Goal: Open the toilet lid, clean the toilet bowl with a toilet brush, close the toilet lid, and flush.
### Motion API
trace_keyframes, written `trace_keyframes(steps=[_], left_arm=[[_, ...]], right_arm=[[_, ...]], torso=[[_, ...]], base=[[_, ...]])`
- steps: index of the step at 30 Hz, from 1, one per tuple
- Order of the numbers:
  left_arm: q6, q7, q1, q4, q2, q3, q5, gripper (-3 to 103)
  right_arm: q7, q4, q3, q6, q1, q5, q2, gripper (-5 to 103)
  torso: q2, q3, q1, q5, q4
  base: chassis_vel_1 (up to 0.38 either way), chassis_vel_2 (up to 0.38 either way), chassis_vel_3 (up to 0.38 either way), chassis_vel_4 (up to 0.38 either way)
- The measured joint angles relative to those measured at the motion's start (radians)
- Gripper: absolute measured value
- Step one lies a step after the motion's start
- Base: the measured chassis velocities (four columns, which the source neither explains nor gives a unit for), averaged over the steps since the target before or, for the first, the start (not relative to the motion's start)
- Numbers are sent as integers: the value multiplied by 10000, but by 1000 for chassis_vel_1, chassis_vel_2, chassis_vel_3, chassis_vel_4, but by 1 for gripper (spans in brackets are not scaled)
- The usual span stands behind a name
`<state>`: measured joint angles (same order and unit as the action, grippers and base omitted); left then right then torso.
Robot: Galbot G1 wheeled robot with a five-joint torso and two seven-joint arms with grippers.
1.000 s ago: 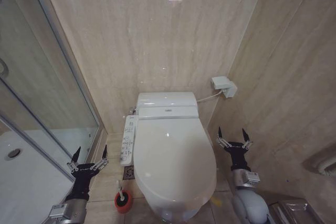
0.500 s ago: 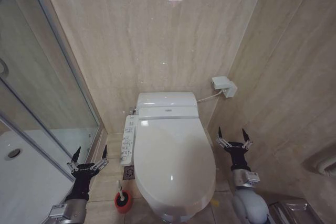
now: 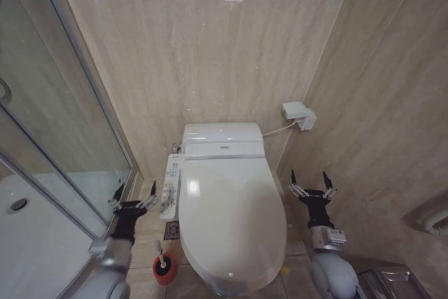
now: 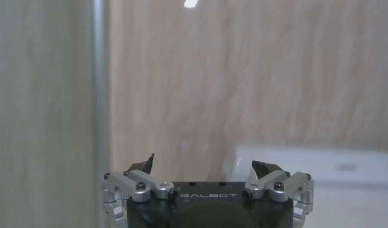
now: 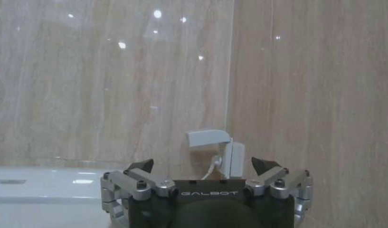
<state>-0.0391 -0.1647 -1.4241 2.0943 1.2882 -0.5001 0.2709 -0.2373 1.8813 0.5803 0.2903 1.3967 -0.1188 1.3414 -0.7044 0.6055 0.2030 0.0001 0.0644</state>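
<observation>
The toilet lid [image 3: 231,215] is down, white and glossy, and covers the toilet bowl. A bit of yellow strap [image 3: 285,269] shows at its front right edge. The toilet brush [image 3: 162,260] stands in its red holder [image 3: 164,273] on the floor left of the toilet. My left gripper [image 3: 135,190] [image 4: 205,164] is open and hangs above the floor just left of the side button panel [image 3: 170,185], behind the brush. My right gripper [image 3: 309,176] [image 5: 203,164] is open with nothing in it, right of the toilet near the wall.
A glass shower door with a metal frame [image 3: 91,110] and a white shower tray [image 3: 28,243] close off the left. A white wall box with a cable [image 3: 298,115] [image 5: 214,142] sits right of the toilet's rear unit [image 3: 222,138]. A floor drain [image 3: 172,230] lies beside the toilet.
My left gripper has moved forward and toward the toilet, from beside the shower frame to next to the button panel. The right arm has not moved.
</observation>
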Motion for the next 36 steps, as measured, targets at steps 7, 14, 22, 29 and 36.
trace_keyframes(steps=[7,14,22,29,36], left_arm=[[806,87,33,-191,-145,-140,-411,100],[1627,-14,-43,-65,-646,-1039,-371,100],[3556,-199,-329,-1800,-526,-1011,-581,100],[3947,-79,-284,-2043,-324,-811,-843,100],[4080,73,-284,-2036,-183,-671,-1048,100]], right_arm=[[-3,0,1,0,1,0,-1,100],[-3,0,1,0,1,0,-1,100],[-2,-1,0,0,1,0,-1,100],[-3,0,0,0,1,0,-1,100],[-4,-1,1,0,2,1,-1,100]], torso=[[0,1,0,-2,-7],[-1,0,0,0,-4],[0,0,0,-4,-6],[-1,0,0,-1,-3],[-1,-1,-2,-1,-2]], base=[[0,0,0,0],[0,0,0,0],[0,0,0,0],[0,0,0,0],[-7,8,5,-5]])
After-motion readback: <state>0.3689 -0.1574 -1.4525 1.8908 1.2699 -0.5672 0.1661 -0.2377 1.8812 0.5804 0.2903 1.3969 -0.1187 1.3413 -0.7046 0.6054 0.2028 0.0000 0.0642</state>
